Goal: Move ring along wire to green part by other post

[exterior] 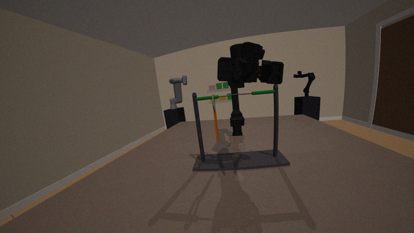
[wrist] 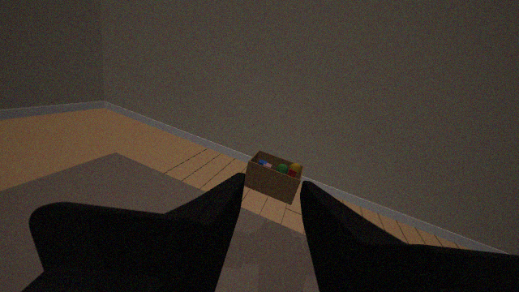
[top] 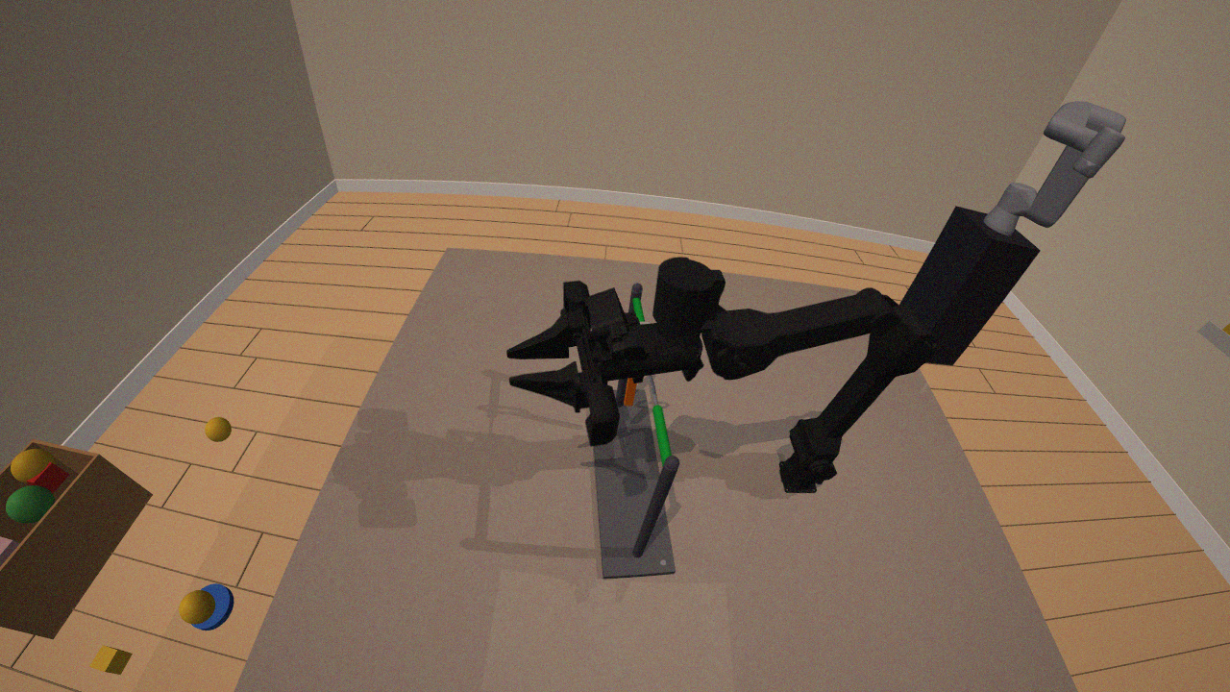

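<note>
- The grey-brown mat (top: pixel 817 593) (exterior: pixel 115 188) (wrist: pixel 122 178) lies over the pale plank floor (top: pixel 283 353) (exterior: pixel 385 138) (wrist: pixel 158 139), and the stand's dark plate (top: pixel 619 537) (exterior: pixel 260 162) rests on it.
- Two dark posts rise from the plate; the wire (exterior: pixel 241 94) runs between their tops, thin and grey in the middle, green toward each end.
- In the exterior view, the ring (exterior: pixel 214 105) hangs on the left-hand green part, near its inner end, its orange handle (top: pixel 629 393) (exterior: pixel 216 126) pointing down. The top view hides the ring behind the arm (top: pixel 817 322) (exterior: pixel 234 99).
- The gripper (top: pixel 509 366) (exterior: pixel 250 71) (wrist: pixel 272 184) is partly open, holding nothing; it sits above the stand, its fingers reaching out past it.
- Shadows of arm and stand spread over the mat.
- On the planks, a brown box (top: pixel 94 525) (wrist: pixel 269 186) holds balls and blocks. Near it are a yellow ball (top: pixel 217 429), a blue disc (top: pixel 221 605) with another yellow ball at it, and a yellow block (top: pixel 106 659).
- Plain walls (top: pixel 558 103) (exterior: pixel 115 86) (wrist: pixel 324 89) meet the floor at a pale skirting.
- At the back, a grey arm (top: pixel 1062 185) (exterior: pixel 177 92) and a second black arm (exterior: pixel 309 82) stand on dark pedestals, with small wall shelves (exterior: pixel 221 91) between.
- A dark brown door (exterior: pixel 397 72) fills the exterior view's right edge.
</note>
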Robot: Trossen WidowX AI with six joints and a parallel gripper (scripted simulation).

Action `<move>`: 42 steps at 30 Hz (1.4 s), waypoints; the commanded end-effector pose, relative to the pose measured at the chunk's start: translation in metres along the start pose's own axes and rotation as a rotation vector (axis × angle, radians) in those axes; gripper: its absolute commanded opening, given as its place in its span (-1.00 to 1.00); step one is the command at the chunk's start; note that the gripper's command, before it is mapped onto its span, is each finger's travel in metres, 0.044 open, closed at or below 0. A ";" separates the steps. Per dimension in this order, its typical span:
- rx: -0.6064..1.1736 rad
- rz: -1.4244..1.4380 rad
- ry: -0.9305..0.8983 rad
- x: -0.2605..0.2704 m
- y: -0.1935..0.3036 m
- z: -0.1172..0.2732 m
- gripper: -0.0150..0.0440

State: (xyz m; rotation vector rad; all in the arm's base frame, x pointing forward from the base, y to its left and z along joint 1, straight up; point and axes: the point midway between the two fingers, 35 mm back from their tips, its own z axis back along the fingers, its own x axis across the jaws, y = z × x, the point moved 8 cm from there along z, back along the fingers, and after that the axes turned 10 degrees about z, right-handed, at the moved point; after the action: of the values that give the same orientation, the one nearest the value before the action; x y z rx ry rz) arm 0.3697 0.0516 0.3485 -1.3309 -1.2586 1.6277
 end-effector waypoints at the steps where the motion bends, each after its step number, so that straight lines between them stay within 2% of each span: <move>1: 0.021 -0.004 0.086 -0.037 0.013 0.012 0.05; 12: 0.081 -0.009 0.349 -0.133 0.042 0.067 0.05; 25: 0.150 -0.004 0.652 -0.213 0.067 0.162 0.05; 28: 0.166 0.002 0.672 -0.217 0.074 0.176 0.05; 33: 0.198 0.000 0.601 -0.203 0.102 0.184 0.05; 42: 0.243 -0.047 0.452 -0.156 0.158 0.205 0.05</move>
State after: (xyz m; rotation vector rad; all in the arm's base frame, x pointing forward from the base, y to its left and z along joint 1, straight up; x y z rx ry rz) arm 0.2319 -0.2006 0.2712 -1.4427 -0.7631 1.2588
